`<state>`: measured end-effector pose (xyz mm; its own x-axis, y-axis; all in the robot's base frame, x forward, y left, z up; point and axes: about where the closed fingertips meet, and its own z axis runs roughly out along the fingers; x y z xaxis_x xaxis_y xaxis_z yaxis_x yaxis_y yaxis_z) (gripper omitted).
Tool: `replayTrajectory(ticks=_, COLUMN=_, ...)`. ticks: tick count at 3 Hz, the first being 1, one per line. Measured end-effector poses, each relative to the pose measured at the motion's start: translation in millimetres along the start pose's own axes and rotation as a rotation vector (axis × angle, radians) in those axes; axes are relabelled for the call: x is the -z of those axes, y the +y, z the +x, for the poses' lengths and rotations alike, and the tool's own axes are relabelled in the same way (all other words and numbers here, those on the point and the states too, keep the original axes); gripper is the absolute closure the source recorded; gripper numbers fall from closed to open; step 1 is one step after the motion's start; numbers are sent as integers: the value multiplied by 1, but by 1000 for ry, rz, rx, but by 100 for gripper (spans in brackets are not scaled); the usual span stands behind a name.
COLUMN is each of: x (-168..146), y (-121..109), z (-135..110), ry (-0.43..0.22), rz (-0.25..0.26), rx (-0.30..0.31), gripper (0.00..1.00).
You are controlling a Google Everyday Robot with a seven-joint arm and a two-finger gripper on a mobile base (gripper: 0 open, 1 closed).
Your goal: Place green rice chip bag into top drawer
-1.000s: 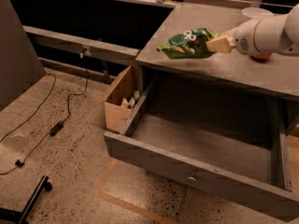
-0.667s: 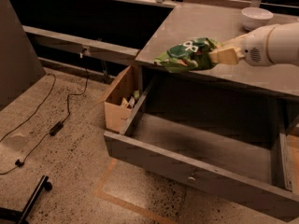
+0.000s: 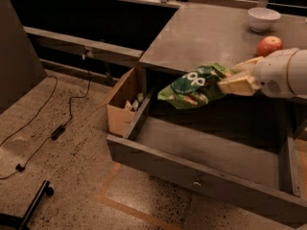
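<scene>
The green rice chip bag (image 3: 194, 86), crinkled with white lettering, hangs in the air off the table's front edge, above the open top drawer (image 3: 206, 150). My gripper (image 3: 229, 82) comes in from the right and is shut on the bag's right end. The drawer is pulled far out; its grey front panel with a small knob (image 3: 195, 182) faces the floor side. The drawer's inside is bare where it shows.
A red-orange apple (image 3: 268, 45) and a white bowl (image 3: 263, 18) sit on the grey table top (image 3: 206, 37) at the back right. A brown cardboard box (image 3: 123, 107) stands on the floor left of the drawer. Cables (image 3: 62, 123) lie on the floor.
My gripper has carried the bag off the table top, forward and down, so it now hangs over the open drawer. The apple has come into sight.
</scene>
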<state>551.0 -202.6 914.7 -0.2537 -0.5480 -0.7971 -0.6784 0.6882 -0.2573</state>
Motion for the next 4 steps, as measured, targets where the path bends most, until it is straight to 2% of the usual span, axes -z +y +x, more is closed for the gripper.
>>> replayTrajectory(ticks=1, x=-11, y=20, z=41, ry=90, rz=47, rx=13, gripper=100)
replayTrajectory(ticks=2, x=-25, y=33, z=86, ry=175, rz=85, rx=1, gripper=100)
replayTrajectory(ticks=3, x=-47, y=41, z=116, ry=224, rz=94, rx=-3, gripper=85)
replayTrajectory(ticks=4, x=-67, y=41, z=129, ry=242, rz=97, rx=-15, gripper=62)
